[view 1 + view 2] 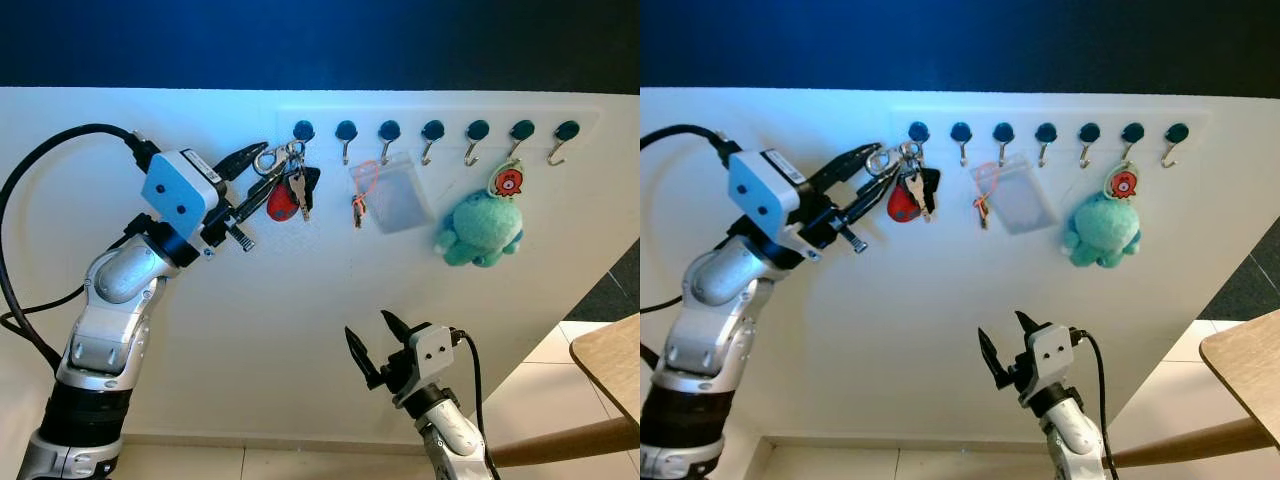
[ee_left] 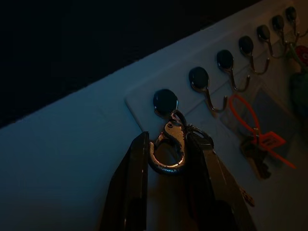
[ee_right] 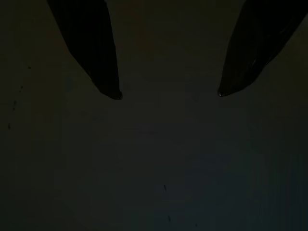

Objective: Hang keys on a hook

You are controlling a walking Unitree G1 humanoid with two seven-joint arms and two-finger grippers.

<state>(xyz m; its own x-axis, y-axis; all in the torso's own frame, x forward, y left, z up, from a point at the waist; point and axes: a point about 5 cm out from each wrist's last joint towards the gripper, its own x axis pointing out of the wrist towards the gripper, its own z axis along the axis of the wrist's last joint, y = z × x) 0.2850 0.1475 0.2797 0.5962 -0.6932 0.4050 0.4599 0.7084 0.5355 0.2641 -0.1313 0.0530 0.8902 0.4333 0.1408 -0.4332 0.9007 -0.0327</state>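
A bunch of keys (image 1: 291, 192) with a red fob and a silver clasp (image 2: 167, 149) hangs right under the leftmost hook (image 1: 303, 130) of a white wall rail. My left gripper (image 1: 272, 166) is raised to it, its two black fingers shut on either side of the clasp. The clasp's top ring sits at the hook's knob (image 2: 165, 101); the hook's bend is hidden behind it, so I cannot tell if the ring is on it. My right gripper (image 1: 368, 323) is low in front of the wall, open and holding nothing.
A clear badge holder (image 1: 393, 195) with an orange strap and a small key hangs from the third hook. A teal plush toy (image 1: 481, 229) with an orange tag hangs further right. Several hooks stand bare. A wooden table edge (image 1: 608, 360) juts in at lower right.
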